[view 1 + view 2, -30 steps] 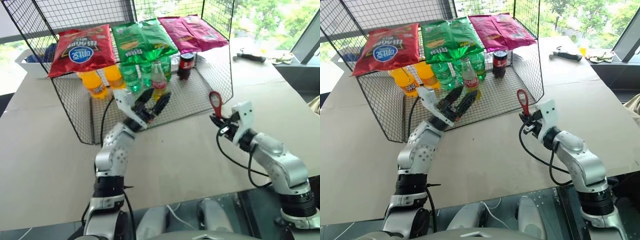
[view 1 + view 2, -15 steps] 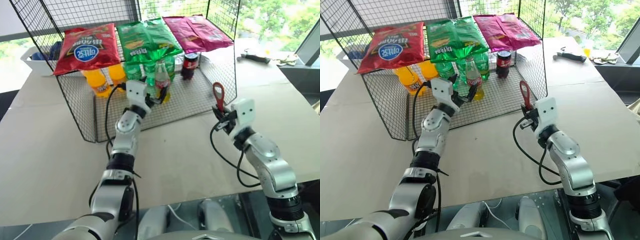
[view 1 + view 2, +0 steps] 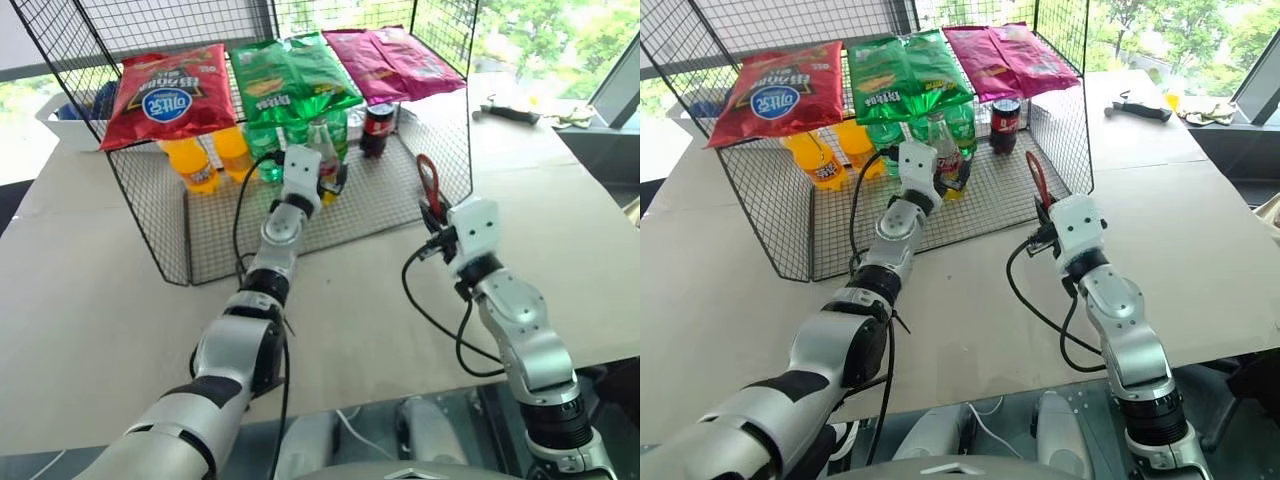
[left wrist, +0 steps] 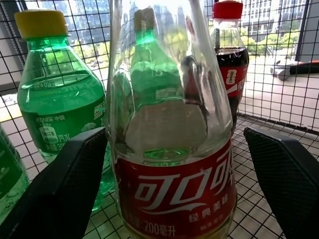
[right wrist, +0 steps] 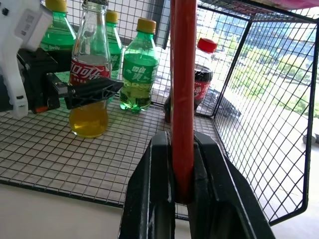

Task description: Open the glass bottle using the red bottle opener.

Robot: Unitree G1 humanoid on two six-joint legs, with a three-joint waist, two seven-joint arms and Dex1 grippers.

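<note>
A black wire rack (image 3: 150,215) stands toward the far left part of the counter (image 3: 90,330). On its top shelf lie three snack bags side by side: a red bag (image 3: 165,98), a green bag (image 3: 290,75) and a magenta bag (image 3: 390,62). Below, on the mesh floor, stand two orange bottles (image 3: 195,165), several green bottles (image 4: 60,104) and a dark cola bottle (image 3: 377,128) near the rack's right wall. A black tool (image 3: 505,112) lies at the counter's far right corner.

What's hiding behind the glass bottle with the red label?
Behind the glass bottle stand a green bottle with a yellow cap and a dark cola bottle with a red cap. Another green bottle shows through the glass; its lower part is covered by the label.
</note>
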